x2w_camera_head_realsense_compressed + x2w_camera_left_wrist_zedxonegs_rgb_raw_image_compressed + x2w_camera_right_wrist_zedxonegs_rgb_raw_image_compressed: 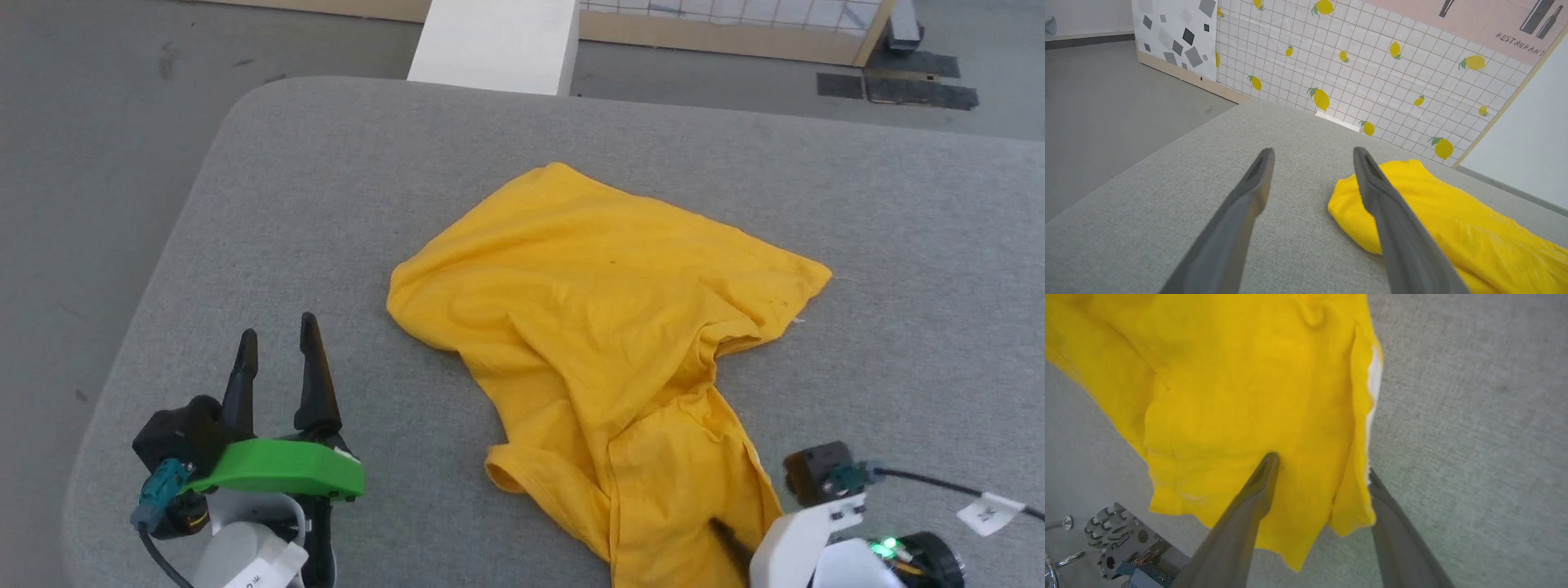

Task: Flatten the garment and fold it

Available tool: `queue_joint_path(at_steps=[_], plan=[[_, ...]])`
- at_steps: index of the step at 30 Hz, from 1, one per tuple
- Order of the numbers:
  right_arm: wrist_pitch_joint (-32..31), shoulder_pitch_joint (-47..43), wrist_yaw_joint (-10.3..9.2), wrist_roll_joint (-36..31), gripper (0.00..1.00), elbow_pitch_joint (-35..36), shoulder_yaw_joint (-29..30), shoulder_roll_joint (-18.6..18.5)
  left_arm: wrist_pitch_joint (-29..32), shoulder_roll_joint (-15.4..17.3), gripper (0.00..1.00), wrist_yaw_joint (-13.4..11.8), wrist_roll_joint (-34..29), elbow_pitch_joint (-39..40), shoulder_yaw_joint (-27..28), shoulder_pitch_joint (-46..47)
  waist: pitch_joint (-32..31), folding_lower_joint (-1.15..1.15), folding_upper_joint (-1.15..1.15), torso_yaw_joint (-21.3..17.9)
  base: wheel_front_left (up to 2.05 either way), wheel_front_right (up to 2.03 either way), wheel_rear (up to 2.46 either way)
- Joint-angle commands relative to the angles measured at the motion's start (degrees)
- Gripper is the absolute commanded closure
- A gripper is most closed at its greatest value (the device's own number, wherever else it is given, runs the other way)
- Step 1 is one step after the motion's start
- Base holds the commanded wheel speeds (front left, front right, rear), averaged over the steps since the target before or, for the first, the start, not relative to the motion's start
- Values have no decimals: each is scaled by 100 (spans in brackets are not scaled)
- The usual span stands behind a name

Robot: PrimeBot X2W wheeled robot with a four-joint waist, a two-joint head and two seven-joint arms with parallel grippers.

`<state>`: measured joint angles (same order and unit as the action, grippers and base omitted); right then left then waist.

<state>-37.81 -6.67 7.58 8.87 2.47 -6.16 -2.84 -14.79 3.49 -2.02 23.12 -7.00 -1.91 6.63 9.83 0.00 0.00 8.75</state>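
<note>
Seemingly, right tool [1322, 465] agape, straddling garment [1229, 375] edge

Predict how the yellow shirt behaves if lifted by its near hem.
Likely floppy: the yellow shirt lies crumpled in soft folds, so it would probably drape from one pinch. Probably light, since the cloth looks thin. Pushed, it may bunch rather than slide, since the grey fabric tabletop looks textured.

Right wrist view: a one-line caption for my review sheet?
The right gripper, jaws open, straddles a folded edge of the crumpled yellow garment on the grey padded surface.
</note>
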Motion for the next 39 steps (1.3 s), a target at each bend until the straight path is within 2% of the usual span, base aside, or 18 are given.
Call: queue_joint_path(at_steps=[1,5,10,16,20,21,24,26,32,35,39], plan=[[40,141,-9,-22,100,-28,154,-4,-19,-26,0,50,-45,19,45,-75,39,0,0,46,0,0,0],[301,341,-9,24,100,77,923,-4,-20,-50,0,120,-115,12,113,-112,-2,0,0,-1,0,0,0],[531,556,-9,-89,100,123,2461,-4,-20,-58,0,162,-133,-40,109,-130,-108,0,0,-104,0,0,0],[756,859,-9,-662,100,-166,4330,-4,-20,-60,0,155,-131,-50,51,-110,-136,0,0,-249,0,0,0],[995,1005,-9,-872,100,-563,4933,-4,-20,-60,0,163,-154,-57,18,-92,-134,0,0,-319,0,0,0],[1069,996,-9,-911,0,-615,4905,-4,-20,-60,0,163,-161,-61,16,-90,-136,0,0,-330,0,0,0],[1368,985,-9,-737,0,-588,4623,-4,-20,-60,0,168,-176,-55,26,-86,-142,0,0,-359,0,0,0],[1697,942,-9,-638,0,-377,4234,-4,-20,-60,0,178,-182,-33,47,-83,-136,0,0,-376,0,0,0],[2562,1079,-9,-256,0,133,2588,-4,-20,-61,0,201,-202,91,69,-20,-12,0,0,-428,0,0,0],[2634,1473,-9,-347,0,-104,1840,-70,-20,-61,0,232,-177,183,-1,97,145,0,0,-377,0,0,0],[2377,2202,-9,-534,0,-866,1258,-255,-20,-61,0,233,-137,280,-118,264,377,0,0,-253,0,0,0]])
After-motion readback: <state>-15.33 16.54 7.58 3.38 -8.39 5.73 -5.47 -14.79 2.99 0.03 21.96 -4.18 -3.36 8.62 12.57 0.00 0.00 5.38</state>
